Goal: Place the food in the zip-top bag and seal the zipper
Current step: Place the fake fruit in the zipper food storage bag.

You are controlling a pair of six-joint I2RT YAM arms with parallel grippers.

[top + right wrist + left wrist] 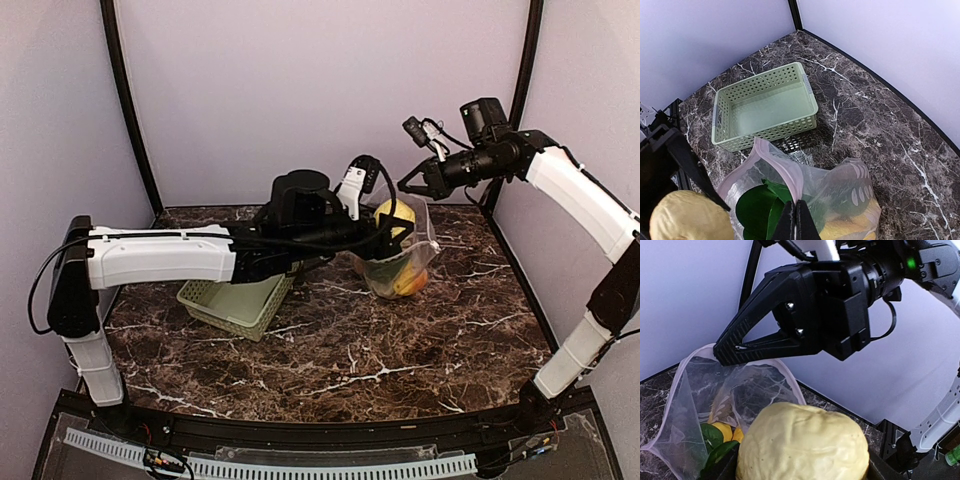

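Observation:
The clear dotted zip-top bag (402, 268) stands open at the back of the table. It holds green bok choy leaves (755, 207) and yellow and orange pieces (410, 283). My right gripper (796, 212) is shut on the bag's pinkish zipper rim (782, 165) and holds the mouth up; it also shows in the top view (408, 185). My left gripper (802, 462) is shut on a pale tan-yellow lumpy bread roll. It holds the bread roll just above the bag's open mouth (695, 390). The bread roll also shows in the top view (393, 215) and the right wrist view (690, 217).
The light green lattice basket (765, 107) lies empty on the marble table, left of the bag (238, 300). The back wall is close behind the bag. The two grippers are close together over the bag.

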